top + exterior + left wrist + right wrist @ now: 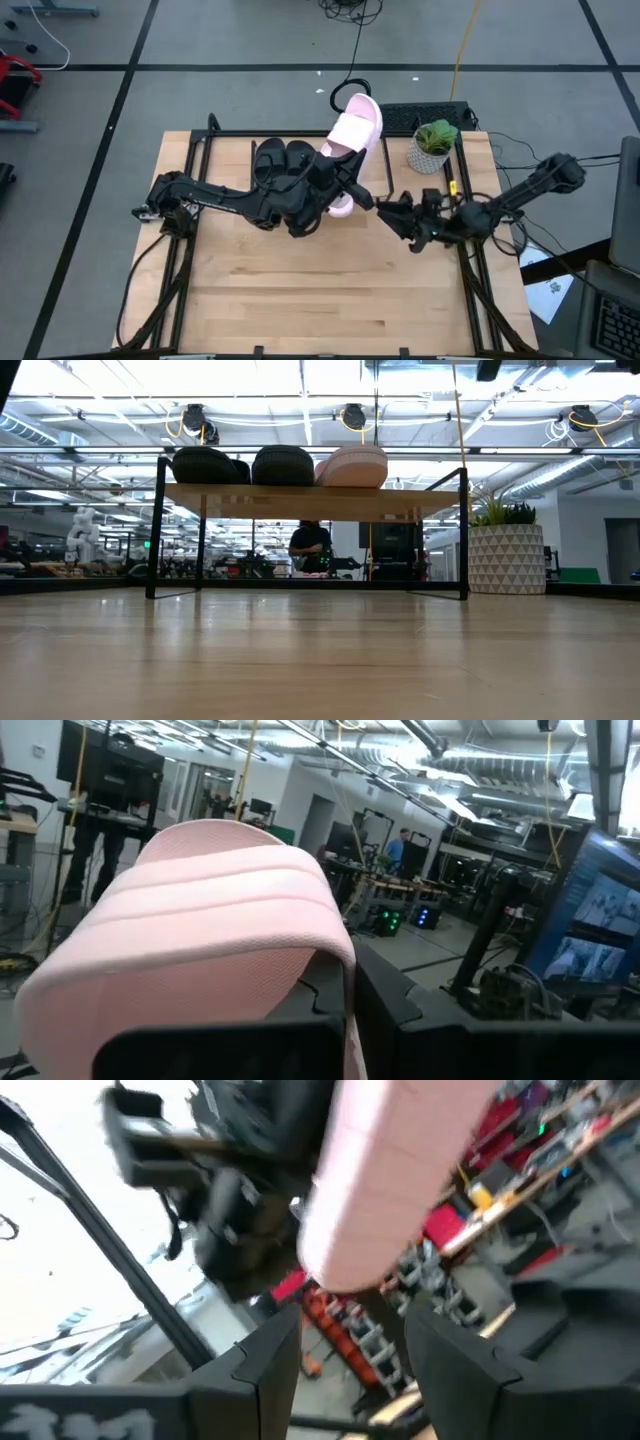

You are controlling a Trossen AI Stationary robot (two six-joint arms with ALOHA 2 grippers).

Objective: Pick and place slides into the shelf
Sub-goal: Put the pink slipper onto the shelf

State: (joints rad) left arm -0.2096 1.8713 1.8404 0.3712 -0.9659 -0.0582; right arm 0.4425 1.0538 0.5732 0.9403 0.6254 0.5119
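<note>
Your shelf (310, 501) carries two black slides (283, 160) and one pink slide (356, 126) on its plank. Your left gripper (345, 188) is clamped fully on a second pink slide (200, 950), raised above the shelf. Your right gripper (385, 212) hangs close by, fingers partly apart, holding nothing. A potted plant (433, 145) stands near.

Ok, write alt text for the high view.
Seen from above, the left hand holds a pale pink slide sandal over the wood-topped shelf, beside two matte black slide sandals; the right hand waits nearby.
</note>
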